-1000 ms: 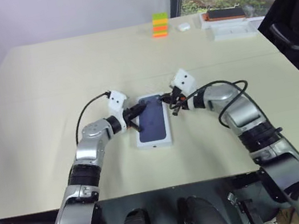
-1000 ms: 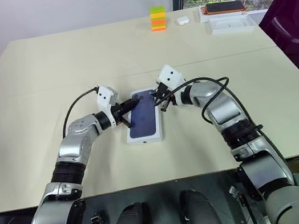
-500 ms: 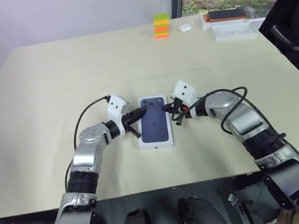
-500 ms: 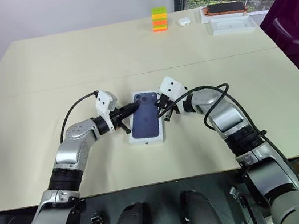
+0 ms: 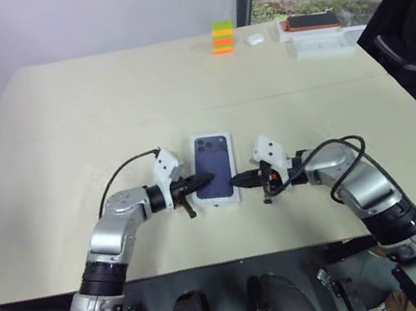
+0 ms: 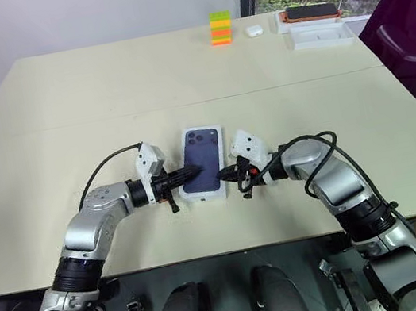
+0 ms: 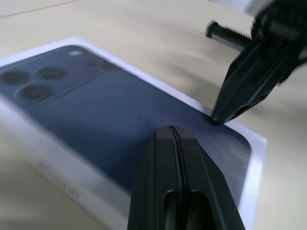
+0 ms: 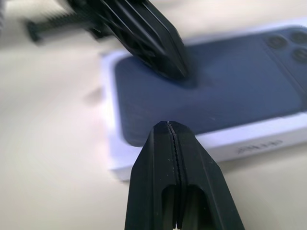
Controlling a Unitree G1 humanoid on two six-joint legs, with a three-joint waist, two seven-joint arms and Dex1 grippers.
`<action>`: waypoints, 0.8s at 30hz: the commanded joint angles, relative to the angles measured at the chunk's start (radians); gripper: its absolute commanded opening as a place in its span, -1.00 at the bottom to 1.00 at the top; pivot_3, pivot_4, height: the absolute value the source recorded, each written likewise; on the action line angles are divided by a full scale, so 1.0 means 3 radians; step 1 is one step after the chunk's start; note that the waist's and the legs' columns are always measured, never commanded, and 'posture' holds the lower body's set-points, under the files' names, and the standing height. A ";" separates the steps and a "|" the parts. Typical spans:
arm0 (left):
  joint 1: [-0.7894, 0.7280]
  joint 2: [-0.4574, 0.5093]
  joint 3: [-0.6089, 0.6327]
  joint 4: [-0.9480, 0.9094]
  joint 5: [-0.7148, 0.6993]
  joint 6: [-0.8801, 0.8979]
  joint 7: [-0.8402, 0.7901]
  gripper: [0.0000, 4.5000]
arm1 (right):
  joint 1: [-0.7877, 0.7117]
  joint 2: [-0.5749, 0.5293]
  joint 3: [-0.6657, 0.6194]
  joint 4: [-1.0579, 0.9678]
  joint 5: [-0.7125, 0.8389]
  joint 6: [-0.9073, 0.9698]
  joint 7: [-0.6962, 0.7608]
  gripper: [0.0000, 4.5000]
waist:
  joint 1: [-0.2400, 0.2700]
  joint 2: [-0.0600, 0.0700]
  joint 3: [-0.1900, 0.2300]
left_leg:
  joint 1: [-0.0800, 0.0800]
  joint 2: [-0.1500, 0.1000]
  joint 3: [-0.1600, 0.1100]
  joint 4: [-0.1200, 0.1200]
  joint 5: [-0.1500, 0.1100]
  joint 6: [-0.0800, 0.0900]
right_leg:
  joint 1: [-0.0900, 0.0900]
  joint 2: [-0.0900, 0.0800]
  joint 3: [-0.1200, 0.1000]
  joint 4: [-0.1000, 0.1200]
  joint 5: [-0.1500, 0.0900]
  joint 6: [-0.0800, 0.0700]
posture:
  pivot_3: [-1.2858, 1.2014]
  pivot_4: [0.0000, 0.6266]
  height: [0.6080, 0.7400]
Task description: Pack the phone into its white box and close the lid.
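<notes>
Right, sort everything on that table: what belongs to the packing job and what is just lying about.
Belongs to the job:
- the lid, printed with a blue phone back, on the white box
- left claw, shut, tip over the lid
- right claw, shut, at the box's edge

Lying about:
- coloured block stack
- small white case
- orange-edged device on a second white box

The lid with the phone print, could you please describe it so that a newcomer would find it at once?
On the beige table, look near the front edge, between the left gripper and the right gripper. The lid lies flat there on its white box. Its dark blue phone print sets it apart from the plain white box at the far corner.
</notes>
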State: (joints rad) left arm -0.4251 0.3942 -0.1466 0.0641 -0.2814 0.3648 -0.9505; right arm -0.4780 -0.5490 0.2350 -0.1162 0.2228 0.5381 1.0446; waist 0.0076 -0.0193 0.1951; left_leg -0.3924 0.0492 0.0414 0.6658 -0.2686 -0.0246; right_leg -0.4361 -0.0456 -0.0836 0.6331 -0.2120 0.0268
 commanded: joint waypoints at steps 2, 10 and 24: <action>0.0035 0.0050 0.0030 0.0091 0.0095 -0.0228 0.0041 -1.00 | -0.0018 -0.0072 -0.0035 -0.0161 0.0078 -0.0006 0.0047 -0.99 | 0.0013 0.0000 0.0000 | 0.0000 0.0000 0.0000 0.0000 0.0000 0.0000 | 0.0000 0.0000 0.0000 0.0000 0.0000 0.0000 | 0.03 -0.52 1.00; -0.0102 0.0243 0.0588 0.0043 -0.0356 0.0147 0.0070 -1.00 | -0.0151 -0.0030 -0.0476 0.0052 0.0296 -0.0053 -0.0126 -0.99 | 0.0011 0.0000 0.0001 | -0.0002 0.0000 0.0003 0.0000 0.0000 0.0000 | -0.0002 -0.0001 0.0000 0.0000 0.0000 0.0000 | 0.03 -0.52 1.00; 0.0414 0.1060 0.1190 -0.0063 -0.0590 0.0183 -0.0286 0.99 | 0.0138 -0.0531 -0.1006 0.0097 0.0575 -0.0368 0.0219 0.98 | 0.0016 -0.0001 0.0002 | -0.0005 0.0000 0.0010 -0.0002 0.0000 0.0000 | -0.0006 -0.0004 0.0004 -0.0002 -0.0004 0.0006 | 0.03 -0.52 1.00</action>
State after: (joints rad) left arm -0.3335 0.6783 0.1921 0.0587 -0.4632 0.4229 -1.0213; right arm -0.4507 -0.6770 -0.0183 -0.0522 0.3738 0.4575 1.0917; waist 0.0123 -0.0196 0.1958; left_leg -0.3936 0.0492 0.0449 0.6650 -0.2688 -0.0247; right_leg -0.4381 -0.0467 -0.0817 0.6325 -0.2129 0.0282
